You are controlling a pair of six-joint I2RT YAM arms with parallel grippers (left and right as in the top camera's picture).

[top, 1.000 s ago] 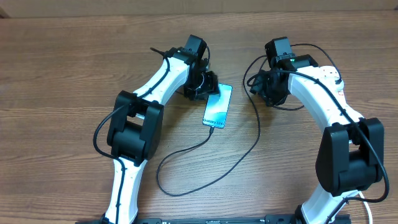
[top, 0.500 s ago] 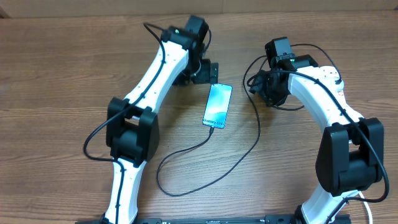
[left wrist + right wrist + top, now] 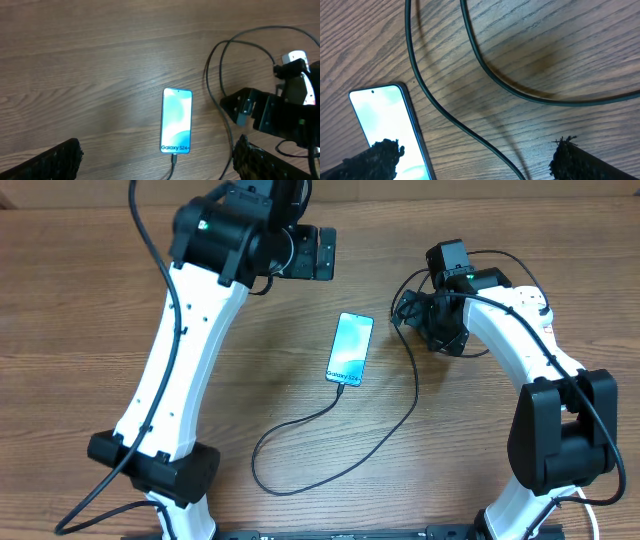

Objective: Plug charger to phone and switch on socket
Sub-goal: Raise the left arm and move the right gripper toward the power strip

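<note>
The left arm has risen and pulled away from the phone (image 3: pixel 350 348) toward the upper left of the overhead frame. A moment ago its gripper was close against the phone's top edge. Now the left gripper (image 3: pixel 156 144) hangs high above, its jaws spread fully and holding nothing. The right gripper (image 3: pixel 475 150) has also opened wide and grips nothing, with only cable lying on the wood under it.

I judge that the plugging step is finished, and the switch on the socket remains. The socket itself I cannot make out; it is probably hidden under the right arm.

The phone lies flat near the centre of the tabletop (image 3: pixel 80 300), slightly tilted. Its screen glows blue-cyan with a brand name. The charger (image 3: pixel 173 161) enters its lower end and loops toward the bottom of the frame.
</note>
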